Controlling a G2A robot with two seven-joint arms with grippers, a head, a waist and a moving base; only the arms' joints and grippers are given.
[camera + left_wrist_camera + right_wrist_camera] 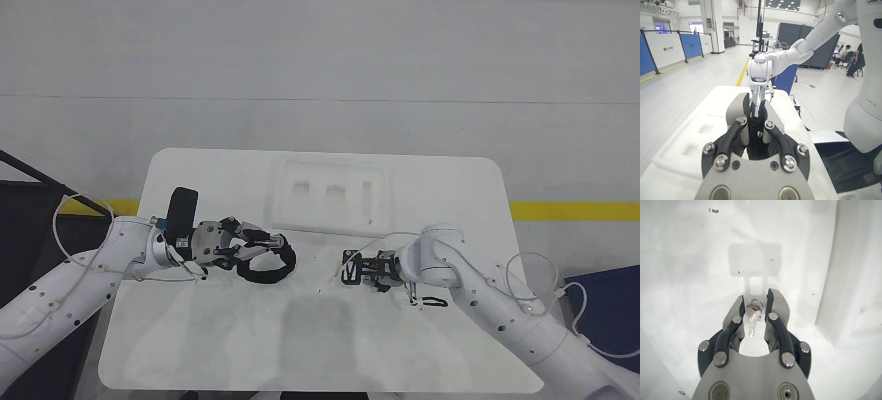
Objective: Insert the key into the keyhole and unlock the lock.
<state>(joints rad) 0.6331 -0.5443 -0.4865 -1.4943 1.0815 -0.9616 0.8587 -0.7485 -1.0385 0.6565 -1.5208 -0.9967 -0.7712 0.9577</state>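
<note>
At left, the left gripper [756, 111] is pinched on the black lock [755, 144], held over the table's [200, 340] left half; right of centre, the right gripper [755, 296] is spread, tips toward the table; the key [753, 317] lies flat between its fingers.

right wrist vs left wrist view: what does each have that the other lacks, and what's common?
Right wrist: the key on its ring, lying on the table between the fingers of the right gripper, which is open.
Left wrist: the left gripper shut on the lock, whose chrome end sticks out past the fingertips; the right arm beyond.
Shared: the white table and the foam tray.
</note>
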